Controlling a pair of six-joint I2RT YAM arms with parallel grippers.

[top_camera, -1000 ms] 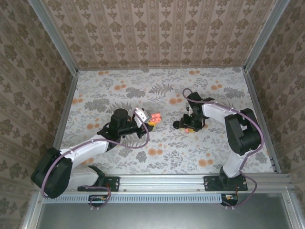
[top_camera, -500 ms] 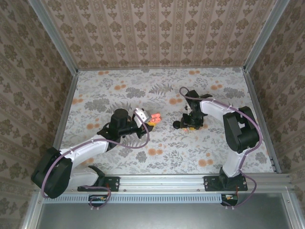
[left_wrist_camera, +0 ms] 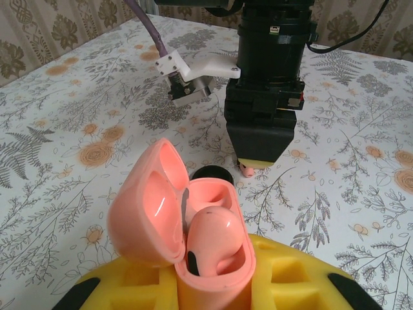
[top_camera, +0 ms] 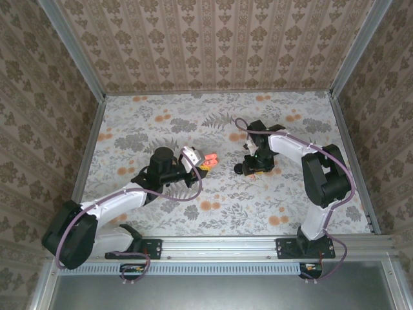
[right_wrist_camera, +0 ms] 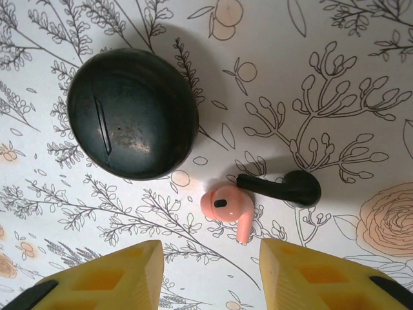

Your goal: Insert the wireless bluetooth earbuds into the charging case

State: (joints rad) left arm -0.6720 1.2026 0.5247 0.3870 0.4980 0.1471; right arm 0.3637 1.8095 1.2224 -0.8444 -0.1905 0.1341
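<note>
left wrist view showed the left gripper point(left_wrist_camera: 213, 290) pinching the case point(left_wrist_camera: 213, 213) between its yellow fingers point(left_wrist_camera: 293, 278), held up off the table point(left_wrist_camera: 77, 110) on the near side of the disc point(left_wrist_camera: 213, 174). the case stood open, its lid point(left_wrist_camera: 151, 206) tipped back to the left. one pink bud, the seated bud point(left_wrist_camera: 216, 236), sat inside the case; the slot beside it, towards the lid, looked empty.

from the top, the case was left of the disc and well apart from it, and the right gripper point(top_camera: 255, 165) hung just right of the disc.

right wrist view gave the closest look at the table. the loose pink bud point(right_wrist_camera: 227, 205) lay near the disc at its lower right, not touching it, stem pointing away from the disc. the black bud point(right_wrist_camera: 284, 187) lay on the far side of the pink one from the disc, its stem end reaching almost to the pink bud; whether the two touched i could not tell. the right gripper's fingers point(right_wrist_camera: 103, 281) were spread, with bare table between them. they were clear of the disc and gripped neither bud. the loose pink bud lay just beyond the gap, towards the disc.
</note>
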